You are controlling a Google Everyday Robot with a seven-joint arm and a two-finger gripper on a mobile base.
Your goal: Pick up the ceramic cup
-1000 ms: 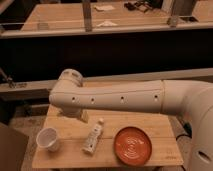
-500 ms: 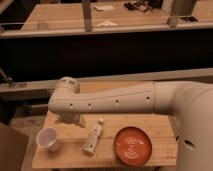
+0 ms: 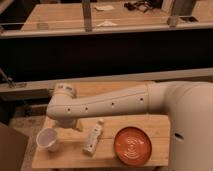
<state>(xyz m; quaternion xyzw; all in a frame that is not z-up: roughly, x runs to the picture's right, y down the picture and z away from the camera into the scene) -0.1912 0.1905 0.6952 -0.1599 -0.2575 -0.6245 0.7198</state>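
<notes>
The ceramic cup point(image 3: 48, 139) is small and white with a wide round rim. It stands upright near the front left corner of the wooden table point(image 3: 155, 125). My white arm point(image 3: 115, 102) reaches from the right across the table. Its wrist bends down at the left. The gripper point(image 3: 70, 123) hangs below the wrist, just behind and to the right of the cup and apart from it. The arm hides most of the gripper.
A white tube-like bottle point(image 3: 93, 136) lies on the table just right of the cup. An orange plate point(image 3: 133, 145) sits at the front right. A dark counter wall point(image 3: 105, 55) stands behind the table, with another wooden table beyond it.
The arm's wrist has come down and a little left, bringing the gripper closer to the table beside the cup. The cup, bottle and plate have not moved.
</notes>
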